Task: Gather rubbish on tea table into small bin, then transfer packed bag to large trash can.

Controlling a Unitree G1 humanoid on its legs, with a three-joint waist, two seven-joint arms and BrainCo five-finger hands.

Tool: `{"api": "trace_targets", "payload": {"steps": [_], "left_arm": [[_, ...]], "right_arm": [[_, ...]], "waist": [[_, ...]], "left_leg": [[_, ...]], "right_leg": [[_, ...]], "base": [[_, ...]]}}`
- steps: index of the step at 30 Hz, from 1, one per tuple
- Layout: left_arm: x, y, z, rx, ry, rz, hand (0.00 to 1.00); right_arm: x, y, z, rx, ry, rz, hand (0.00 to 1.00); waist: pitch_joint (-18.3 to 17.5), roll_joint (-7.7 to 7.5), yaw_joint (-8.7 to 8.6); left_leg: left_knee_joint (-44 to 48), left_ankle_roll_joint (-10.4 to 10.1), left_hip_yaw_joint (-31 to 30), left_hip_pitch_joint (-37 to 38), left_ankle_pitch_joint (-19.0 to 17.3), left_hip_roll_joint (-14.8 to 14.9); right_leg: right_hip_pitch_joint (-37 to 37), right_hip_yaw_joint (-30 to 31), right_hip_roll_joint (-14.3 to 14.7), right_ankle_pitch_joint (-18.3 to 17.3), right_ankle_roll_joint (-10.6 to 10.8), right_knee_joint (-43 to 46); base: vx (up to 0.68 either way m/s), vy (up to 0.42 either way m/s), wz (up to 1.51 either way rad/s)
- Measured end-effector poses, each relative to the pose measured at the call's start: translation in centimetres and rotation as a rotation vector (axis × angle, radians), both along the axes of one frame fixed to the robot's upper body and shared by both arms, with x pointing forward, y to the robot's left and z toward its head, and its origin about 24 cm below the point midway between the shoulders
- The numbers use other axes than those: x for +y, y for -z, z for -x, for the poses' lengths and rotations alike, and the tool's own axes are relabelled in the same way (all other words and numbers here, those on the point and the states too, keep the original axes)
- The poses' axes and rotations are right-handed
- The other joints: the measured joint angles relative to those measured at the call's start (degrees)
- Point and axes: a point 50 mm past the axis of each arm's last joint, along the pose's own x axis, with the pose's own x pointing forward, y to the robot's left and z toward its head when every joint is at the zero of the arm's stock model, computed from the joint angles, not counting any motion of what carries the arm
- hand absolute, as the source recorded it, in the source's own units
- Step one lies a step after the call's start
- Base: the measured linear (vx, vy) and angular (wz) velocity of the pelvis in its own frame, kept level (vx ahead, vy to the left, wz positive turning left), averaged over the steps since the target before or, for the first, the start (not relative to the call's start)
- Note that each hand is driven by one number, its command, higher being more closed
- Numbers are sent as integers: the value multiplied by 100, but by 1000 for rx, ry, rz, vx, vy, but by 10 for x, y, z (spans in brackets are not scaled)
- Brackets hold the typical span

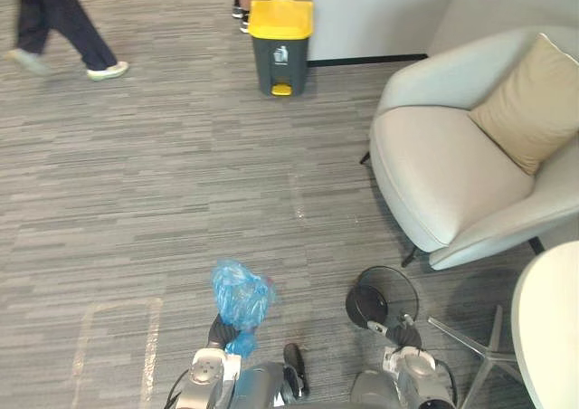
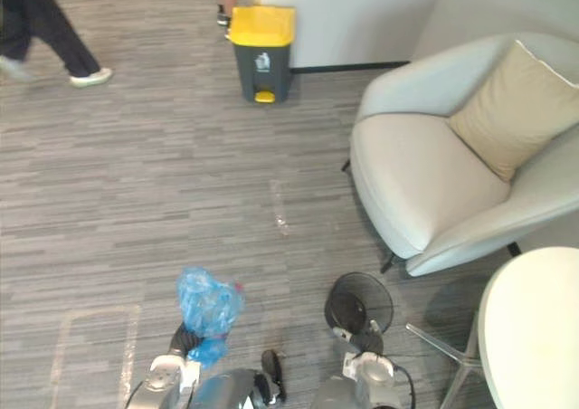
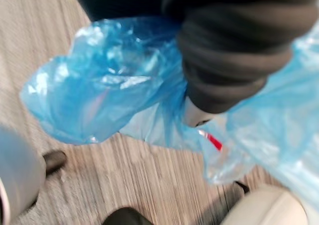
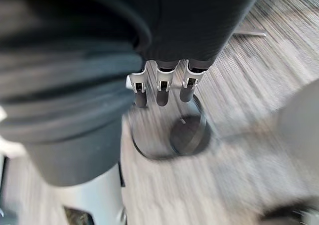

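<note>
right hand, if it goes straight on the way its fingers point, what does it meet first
Most likely the small round black mesh bin: the right hand aims its straight fingers into the open mouth. Depth is unclear, so the gap left cannot be judged.

Bag (image 1: 241, 296): crumpled translucent blue plastic, loosely bunched, a red scrap inside, hung above the carpet (image 1: 181, 201) at lower left. Bin (image 1: 398, 287): small, round, black mesh, sat upright and empty, near the bag's right. Can (image 1: 280, 61): large, dark grey, yellow lid shut, stood well apart by the white wall (image 1: 362, 11).
</note>
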Motion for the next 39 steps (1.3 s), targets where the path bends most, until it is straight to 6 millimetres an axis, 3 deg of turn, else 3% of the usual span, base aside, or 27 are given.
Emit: {"api": "trace_targets", "payload": {"steps": [1,2,3,5,7,10,11,12,13,14,15,18,20,22,23,24,25,26,27,30,31,32,33,34,36,39], "left_arm": [[8,0,-2,10,1,-27,100],[7,2,-2,22,5,-25,100],[7,1,-2,22,5,-25,100],[3,2,-1,25,6,-14,100],[2,3,-1,26,14,-14,100],[6,3,2,32,-2,-17,100],[7,5,4,41,-14,-19,100],[6,6,8,46,-37,-3,100],[6,5,9,42,-58,5,100],[3,3,10,29,-81,24,100],[-2,0,7,4,-93,50,100],[-15,-10,-4,-62,-98,100,100],[-16,-16,-11,-104,-96,106,100],[-16,-16,-11,-104,-102,106,100],[-18,-16,-12,-105,-103,113,100],[-20,-16,-12,-103,-105,119,100],[-25,-11,-5,-76,-114,136,100],[-20,-8,-7,-58,-115,115,100],[-19,-9,-9,-62,-111,111,100],[-21,-8,-7,-56,-92,106,100],[-20,-8,-6,-51,-81,99,100],[-20,-8,-5,-51,-75,95,100],[-20,-8,-6,-52,-72,95,100],[-21,-8,-7,-55,-68,97,100],[-23,-9,-10,-60,-67,99,100],[-19,-5,-11,-36,-64,86,100]], "right_arm": [[-3,-2,-5,-6,-6,11,0],[-4,-3,-7,-10,-2,18,0],[-5,-2,-5,-7,1,19,0],[-9,-1,0,1,30,12,0],[-11,0,4,4,41,11,0],[-12,1,12,15,46,12,0],[-8,2,11,13,49,-1,0],[-9,-1,5,-5,40,1,0],[-7,-5,-1,-33,28,4,0],[-1,-9,-7,-66,10,-5,0],[8,-11,-11,-87,-3,-25,0],[15,-15,-16,-121,7,-51,0],[19,-18,-23,-144,0,-59,0],[19,-20,-25,-150,5,-57,0],[18,-20,-25,-149,15,-53,0],[16,-18,-21,-138,21,-50,0],[11,-15,-17,-119,23,-38,0],[21,-11,-15,-93,18,-71,0],[25,-11,-14,-94,23,-82,0],[33,-9,-8,-85,6,-92,0],[33,-9,-8,-84,6,-93,0],[33,-9,-7,-82,6,-93,0],[33,-8,-6,-82,6,-93,0],[33,-9,-7,-82,3,-91,0],[33,-9,-8,-80,-16,-76,0],[33,-5,-7,-56,-31,-69,0]], "waist": [[167,-217,29],[172,-274,-32],[207,-215,-60],[245,-176,-112],[267,-132,-134],[177,-121,-231],[160,-122,-230],[167,16,-167],[172,45,-133],[192,42,-33],[213,10,34],[228,-66,161],[219,-147,378],[226,-135,406],[207,-115,462],[150,-2,514],[101,119,604],[82,-169,606],[73,-231,600],[27,-328,619],[30,-318,594],[32,-312,579],[27,-320,580],[30,-314,560],[39,-298,504],[78,-223,451]], "left_leg": [[-132,-79,-76,205,57,-353],[-160,-74,-187,212,54,-379],[-193,-72,-255,213,53,-369],[-519,-110,-530,391,74,-375],[-755,-124,-865,667,77,-417],[-644,-360,-1309,1013,-69,-332],[-10,-420,-1236,877,-117,-232],[739,-486,-1075,638,-101,-6],[1732,-607,-809,287,211,135],[2894,-594,-551,-133,881,429],[3656,-485,-263,-361,756,729],[3867,-367,-80,-737,456,974],[3354,-445,-57,-1415,363,1039],[2507,-493,-277,-1786,393,973],[1484,-690,-735,-1919,644,835],[830,-831,-1025,-1866,935,792],[252,-1028,-1328,-1761,1829,898],[557,-858,-1111,-1754,1410,674],[679,-820,-1044,-1744,1237,618],[1030,-545,-621,-1284,657,544],[956,-473,-509,-972,527,536],[813,-435,-409,-633,418,538],[719,-429,-349,-489,388,538],[512,-428,-293,-212,352,540],[107,-508,-214,267,287,587],[-364,-565,-39,965,244,752]], "right_leg": [[-210,163,3,-42,-47,-163],[-511,-21,275,-13,-85,-538],[-607,-84,391,19,-68,-703],[-869,-108,763,478,6,-1728],[-940,-2,898,920,-10,-2291],[-957,60,984,1275,-380,-2060],[-806,24,1073,1382,-627,-2139],[-572,-23,1174,1309,-734,-2198],[-345,16,1250,1179,-813,-2294],[45,183,1329,1098,-854,-2487],[556,358,1371,1036,-899,-2715],[1357,781,1271,986,-954,-3042],[1703,1095,1032,815,-764,-3192],[1918,1285,854,645,-573,-3254],[2033,1437,725,437,-364,-3222],[2092,1536,733,312,-242,-3194],[2181,1699,764,22,54,-3134],[2165,1816,456,-124,107,-2960],[2146,1834,380,-76,107,-2799],[1771,2040,145,369,622,-1425],[1456,2156,157,630,847,-583],[1009,2053,192,632,951,436],[794,1933,186,595,897,747],[432,1569,165,495,721,1184],[-46,902,157,278,378,1224],[-488,-37,330,134,129,-107]], "base": [[290,-1,14],[215,18,27],[133,-1,54],[283,6,63],[482,-31,85],[589,-107,110],[642,-118,50],[817,-80,19],[723,-22,-28],[859,-6,-38],[690,-16,-36],[556,57,-38],[547,176,-75],[470,252,-61],[563,380,-69],[591,456,-94],[481,398,-83],[485,383,-64],[457,330,-31],[474,302,-47],[492,232,-45],[401,174,-41],[369,110,-37],[293,28,-26],[413,-10,-28],[431,-108,-27]]}}
